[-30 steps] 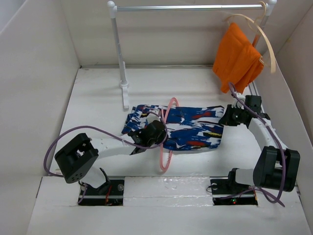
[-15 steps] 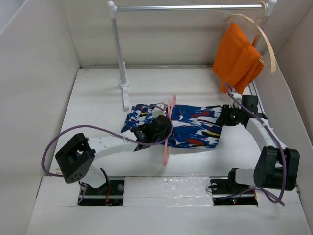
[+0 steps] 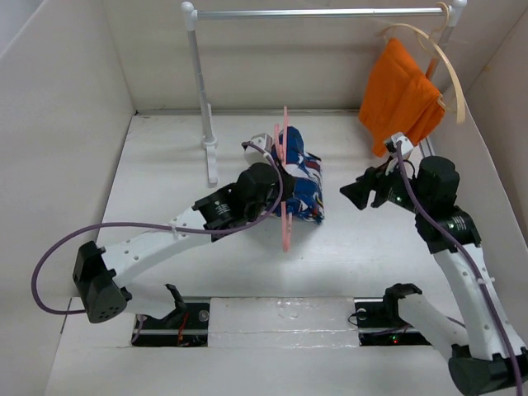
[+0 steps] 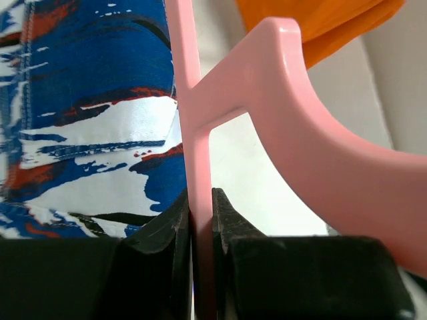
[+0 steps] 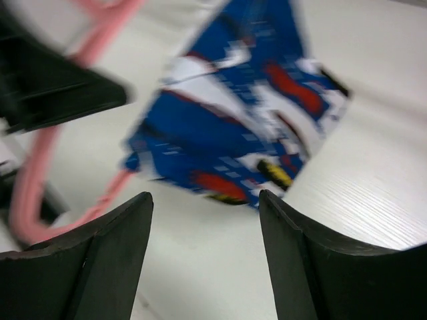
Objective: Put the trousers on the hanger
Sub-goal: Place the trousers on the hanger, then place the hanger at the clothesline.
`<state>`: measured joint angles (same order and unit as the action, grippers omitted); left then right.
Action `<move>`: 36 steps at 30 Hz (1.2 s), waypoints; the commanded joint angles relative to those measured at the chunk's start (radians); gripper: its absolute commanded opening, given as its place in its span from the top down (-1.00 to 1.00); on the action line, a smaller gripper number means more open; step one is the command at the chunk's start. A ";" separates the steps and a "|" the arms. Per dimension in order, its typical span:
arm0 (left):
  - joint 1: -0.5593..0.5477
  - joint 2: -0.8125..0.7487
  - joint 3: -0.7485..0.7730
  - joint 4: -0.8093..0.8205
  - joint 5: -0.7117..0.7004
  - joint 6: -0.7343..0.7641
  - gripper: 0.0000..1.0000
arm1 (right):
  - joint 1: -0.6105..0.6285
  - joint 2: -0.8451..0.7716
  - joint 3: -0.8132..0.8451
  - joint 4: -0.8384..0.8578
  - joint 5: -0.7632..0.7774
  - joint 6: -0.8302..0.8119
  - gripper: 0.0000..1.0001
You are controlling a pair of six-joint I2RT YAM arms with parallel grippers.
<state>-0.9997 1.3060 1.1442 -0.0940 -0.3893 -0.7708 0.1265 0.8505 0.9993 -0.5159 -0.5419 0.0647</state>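
Note:
The pink hanger (image 3: 285, 186) stands upright above the table's middle, edge-on to the top camera, with my left gripper (image 3: 272, 183) shut on its thin bar (image 4: 199, 200). The blue patterned trousers (image 3: 304, 183) hang folded over the hanger and drape down its right side, also filling the upper left of the left wrist view as the trousers (image 4: 93, 120). My right gripper (image 3: 353, 195) is open and empty, raised to the right of the trousers and apart from them. Its wrist view looks between its fingertips (image 5: 120, 227) at the hanging trousers (image 5: 240, 127) and the hanger (image 5: 40, 193).
A white clothes rail (image 3: 313, 13) spans the back on a white post (image 3: 202, 91). An orange cloth (image 3: 400, 99) on a cream hanger (image 3: 445, 70) hangs from the rail's right end. White walls enclose the table on the left, back and right.
The left arm lifted the hanger up and back, turning it upright, so the trousers left the table and now hang folded over it. The right gripper opened, let go of the trousers and rose.

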 commanded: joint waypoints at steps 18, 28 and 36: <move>0.000 -0.002 0.190 0.171 -0.011 0.117 1.00 | 0.722 0.162 0.028 0.360 0.299 0.432 -0.48; 0.000 -0.040 0.170 0.151 -0.014 0.099 1.00 | 0.746 0.176 -0.027 0.353 0.456 0.458 -0.40; 0.000 -0.040 0.175 0.139 0.012 0.088 1.00 | 0.755 0.252 -0.042 0.438 0.428 0.468 0.52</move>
<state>-0.9932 1.3491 1.2617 -0.1356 -0.3832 -0.6731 0.8860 1.1030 0.9646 -0.1532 -0.1452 0.5491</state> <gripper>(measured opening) 0.072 0.313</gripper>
